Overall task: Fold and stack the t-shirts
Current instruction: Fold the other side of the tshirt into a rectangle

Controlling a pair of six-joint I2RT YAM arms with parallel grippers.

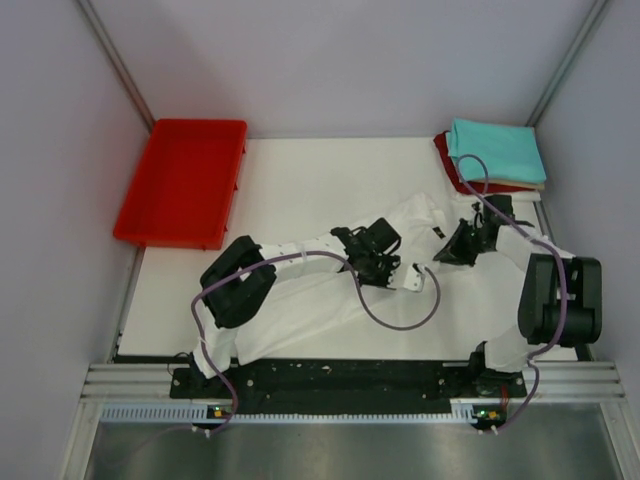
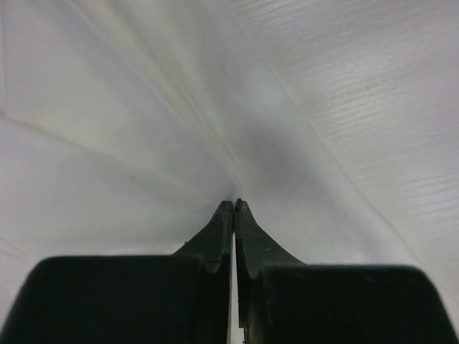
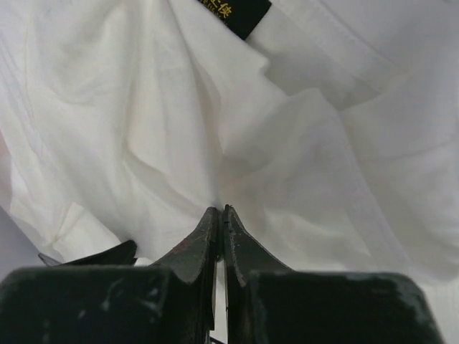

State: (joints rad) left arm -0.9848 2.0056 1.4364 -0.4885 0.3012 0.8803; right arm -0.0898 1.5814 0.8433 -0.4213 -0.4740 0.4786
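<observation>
Pale grey walls around a white bench (image 1: 300,180); red tray (image 1: 182,180) far left, folded t-shirts (image 1: 497,150) stacked far right. White t-shirt (image 1: 300,310) crumpled mid-bench, left jaws and right jaws both clenched on its cloth.

Soft, even light falls from above in the overhead view. The white shirt (image 1: 310,312) and the white table (image 1: 300,175) nearly blend, with only faint grey shadows toward the table's near edge. Lines near the picture's sides lean outward, a mild wide-angle bend.

In the left wrist view the cloth is close and blurry, and it greys at the left gripper (image 2: 234,203). The right wrist view is sharper: folds cast soft shadows, the label (image 3: 237,13) is slightly blurred, and the right gripper (image 3: 221,209) reads near-black.
</observation>
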